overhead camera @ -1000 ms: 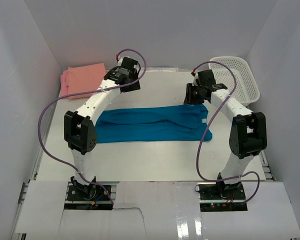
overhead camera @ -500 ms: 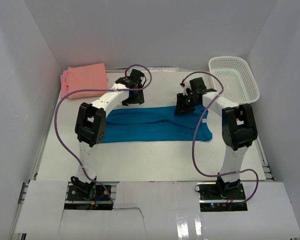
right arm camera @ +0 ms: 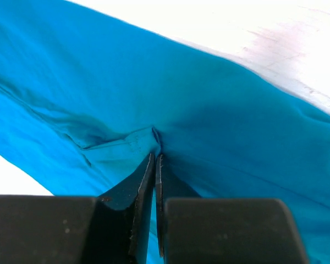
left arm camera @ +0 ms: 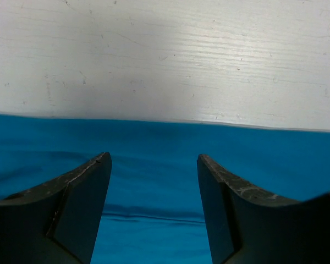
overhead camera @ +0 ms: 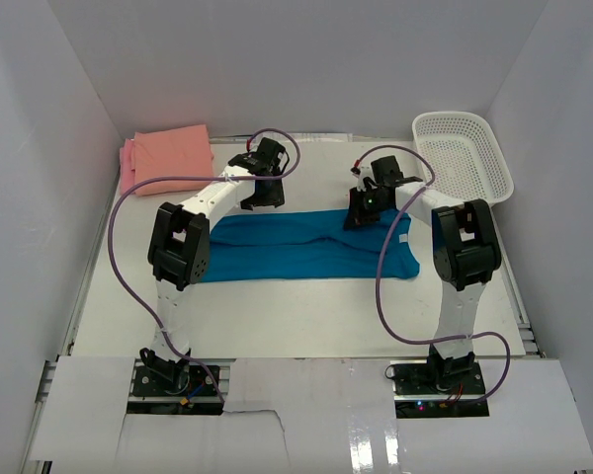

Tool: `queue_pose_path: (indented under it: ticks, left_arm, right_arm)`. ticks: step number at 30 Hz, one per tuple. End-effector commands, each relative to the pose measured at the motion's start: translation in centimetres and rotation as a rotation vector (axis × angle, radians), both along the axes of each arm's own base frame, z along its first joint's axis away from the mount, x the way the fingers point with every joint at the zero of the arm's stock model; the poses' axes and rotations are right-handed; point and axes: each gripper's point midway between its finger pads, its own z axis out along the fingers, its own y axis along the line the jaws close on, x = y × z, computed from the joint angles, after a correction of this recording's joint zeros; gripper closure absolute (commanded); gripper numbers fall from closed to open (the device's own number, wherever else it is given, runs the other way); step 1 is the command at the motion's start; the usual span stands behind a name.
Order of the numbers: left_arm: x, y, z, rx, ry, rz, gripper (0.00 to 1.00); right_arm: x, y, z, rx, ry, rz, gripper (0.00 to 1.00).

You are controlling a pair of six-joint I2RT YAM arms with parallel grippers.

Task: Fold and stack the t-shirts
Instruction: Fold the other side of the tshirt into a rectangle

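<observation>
A teal-blue t-shirt (overhead camera: pixel 296 249) lies as a long strip across the middle of the table. My left gripper (overhead camera: pixel 261 200) hovers low over its far edge, left of centre. In the left wrist view the left gripper (left arm camera: pixel 154 157) is open, its fingers astride flat teal cloth (left arm camera: pixel 154 137) with nothing between them. My right gripper (overhead camera: pixel 359 217) is at the far edge towards the right. In the right wrist view the right gripper (right arm camera: pixel 155 156) is shut, pinching a puckered fold of the teal shirt (right arm camera: pixel 236 110). A salmon-orange folded shirt (overhead camera: pixel 174 148) lies on a pink one (overhead camera: pixel 127 170) at the back left.
A white mesh basket (overhead camera: pixel 495 168) stands at the back right corner. White walls enclose the table on three sides. Bare white tabletop (left arm camera: pixel 165 55) stretches beyond the shirt's far edge, and more of it (overhead camera: pixel 296 316) lies between the shirt and the arm bases.
Both grippers have come down from the back of the table onto the teal shirt's far edge. The right gripper has closed on a fold of it; the left stays open.
</observation>
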Motion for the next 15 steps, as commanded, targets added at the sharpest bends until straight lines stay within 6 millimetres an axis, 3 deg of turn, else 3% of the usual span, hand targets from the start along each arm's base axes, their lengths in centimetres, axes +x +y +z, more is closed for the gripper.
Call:
queue_pose_path:
  ticks: [1, 9, 15]
  left_arm:
    - [0.3, 0.1, 3.0, -0.023, -0.066, 0.005, 0.25]
    - [0.0, 0.0, 2.6, -0.026, -0.055, 0.004, 0.25]
    - [0.0, -0.1, 2.4, -0.032, -0.05, -0.002, 0.25]
  right_arm:
    - [-0.1, 1.6, 3.3, 0.05, -0.084, 0.051, 0.92]
    - [-2.6, 2.1, 5.8, 0.073, -0.119, 0.086, 0.91]
    - [-5.6, 2.6, 5.0, 0.075, -0.074, 0.111, 0.88]
